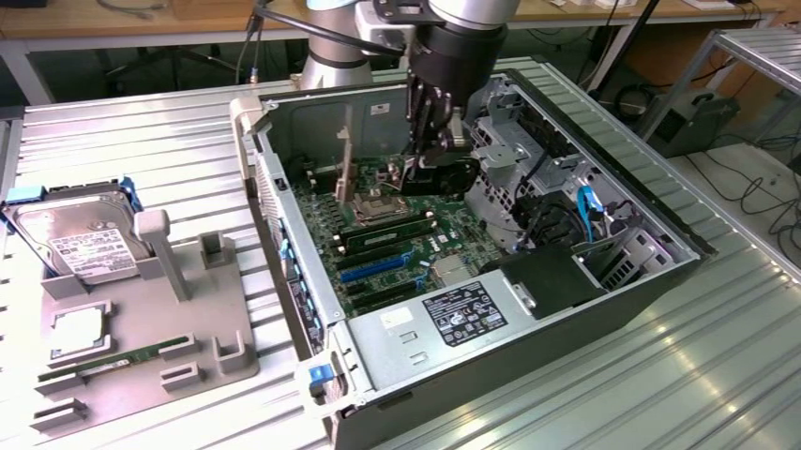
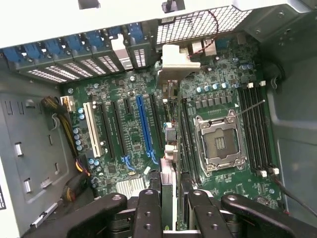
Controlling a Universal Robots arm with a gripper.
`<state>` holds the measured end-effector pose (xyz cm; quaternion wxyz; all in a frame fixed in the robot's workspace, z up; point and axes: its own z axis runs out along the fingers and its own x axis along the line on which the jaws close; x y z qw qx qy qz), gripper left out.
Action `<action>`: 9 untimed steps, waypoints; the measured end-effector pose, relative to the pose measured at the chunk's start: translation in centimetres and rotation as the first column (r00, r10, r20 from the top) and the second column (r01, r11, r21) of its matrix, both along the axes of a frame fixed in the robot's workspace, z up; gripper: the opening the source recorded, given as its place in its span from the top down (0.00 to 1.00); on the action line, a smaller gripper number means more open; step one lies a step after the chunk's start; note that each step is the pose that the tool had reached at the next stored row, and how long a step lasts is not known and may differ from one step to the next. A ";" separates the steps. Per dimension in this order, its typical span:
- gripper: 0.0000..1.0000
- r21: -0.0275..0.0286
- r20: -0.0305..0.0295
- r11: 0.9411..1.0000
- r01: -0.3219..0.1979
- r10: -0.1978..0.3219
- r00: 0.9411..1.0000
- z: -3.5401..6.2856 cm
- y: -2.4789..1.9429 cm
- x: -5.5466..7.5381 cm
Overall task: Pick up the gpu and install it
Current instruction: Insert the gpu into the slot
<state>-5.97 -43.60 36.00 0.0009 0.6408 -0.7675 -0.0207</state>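
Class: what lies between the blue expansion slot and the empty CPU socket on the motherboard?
The gpu, seen edge-on and clamped in the gripper; the wrist view shows it.

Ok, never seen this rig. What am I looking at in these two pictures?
It's one robot arm working over an open computer case that lies on a ribbed metal table. The exterior view comes from a camera off the arm. The wrist view comes from a camera on the arm, looking past its pincer onto the motherboard. The pincer appears to grip the gpu, a thin card seen edge-on inside the case. Beside the case, at the exterior view's left, a grey holder carries a hard drive and a RAM stick.
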 end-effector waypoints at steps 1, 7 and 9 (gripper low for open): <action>0.74 0.000 0.000 1.000 -0.006 0.006 1.000 0.00 0.00 0.0; 0.74 0.000 0.000 0.999 -0.048 0.048 0.999 -0.01 0.05 0.3; 0.74 0.000 0.000 0.998 -0.067 0.067 0.998 -0.02 0.10 0.5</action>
